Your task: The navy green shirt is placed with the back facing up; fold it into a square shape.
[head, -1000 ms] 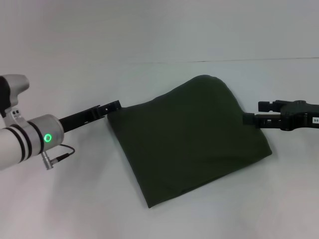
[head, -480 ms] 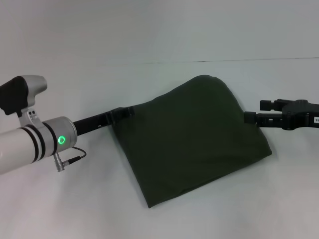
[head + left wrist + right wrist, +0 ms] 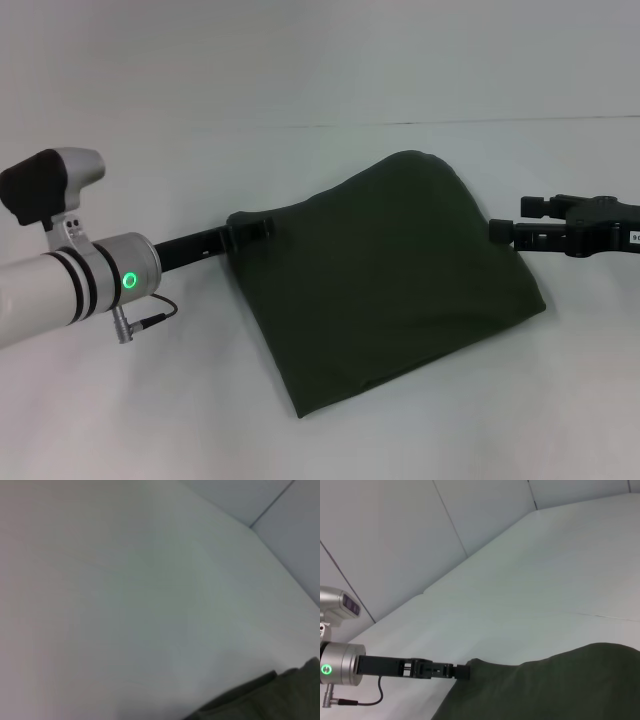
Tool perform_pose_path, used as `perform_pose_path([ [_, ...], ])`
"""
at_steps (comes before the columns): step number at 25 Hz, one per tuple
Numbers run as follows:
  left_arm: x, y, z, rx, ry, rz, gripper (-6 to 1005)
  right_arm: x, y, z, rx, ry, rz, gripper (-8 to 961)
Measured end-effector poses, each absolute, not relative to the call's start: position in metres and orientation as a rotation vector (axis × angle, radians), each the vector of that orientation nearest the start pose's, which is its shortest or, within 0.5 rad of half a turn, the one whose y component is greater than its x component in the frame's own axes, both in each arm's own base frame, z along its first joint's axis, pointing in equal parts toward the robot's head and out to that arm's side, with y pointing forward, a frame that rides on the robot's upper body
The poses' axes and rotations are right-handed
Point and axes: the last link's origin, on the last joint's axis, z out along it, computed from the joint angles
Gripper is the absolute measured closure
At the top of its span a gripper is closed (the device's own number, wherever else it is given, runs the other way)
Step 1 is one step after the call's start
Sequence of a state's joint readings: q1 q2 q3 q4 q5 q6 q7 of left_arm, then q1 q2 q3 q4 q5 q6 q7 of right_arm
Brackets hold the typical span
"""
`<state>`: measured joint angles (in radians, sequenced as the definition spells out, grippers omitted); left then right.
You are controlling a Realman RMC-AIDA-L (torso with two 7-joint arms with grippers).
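- Navy green shirt [image 3: 385,280] lay folded at frame centre on white table [image 3: 150,420].
- Left gripper [image 3: 255,228] touched its left corner; grip unclear.
- Right gripper [image 3: 500,230] sat at its right edge; grip unclear.

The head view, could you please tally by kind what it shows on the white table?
Shirts: 1, the folded navy green shirt.
Grippers: 2, the left gripper at its left corner and the right gripper beside its right edge.
Total: 3.
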<state>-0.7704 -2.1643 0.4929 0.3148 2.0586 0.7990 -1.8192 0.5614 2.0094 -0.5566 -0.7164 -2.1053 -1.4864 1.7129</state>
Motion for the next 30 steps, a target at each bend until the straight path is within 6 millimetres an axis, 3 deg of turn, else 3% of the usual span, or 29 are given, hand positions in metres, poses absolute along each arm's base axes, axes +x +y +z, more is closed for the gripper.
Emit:
perform_pose_path([
  [5,-0.263,0.403,-0.076,-2.092,-1.428,-0.562,147,0.284,0.36,0.052,-2.488,0.997,0.624,9],
  [11,-0.262,0.405,-0.075,-2.096,-1.42,-0.559,360,0.284,0.36,0.052,-2.486,0.99,0.629,8],
  [16,-0.259,0.407,-0.075,-2.102,-1.412,-0.561,562,0.283,0.361,0.052,-2.486,0.988,0.636,8],
  [19,-0.257,0.408,-0.075,-2.106,-1.406,-0.561,806,0.282,0.361,0.052,-2.484,0.988,0.641,8],
  [30,-0.25,0.419,-0.065,-2.106,-1.374,-0.577,957,0.279,0.363,0.05,-2.459,0.975,0.685,8],
])
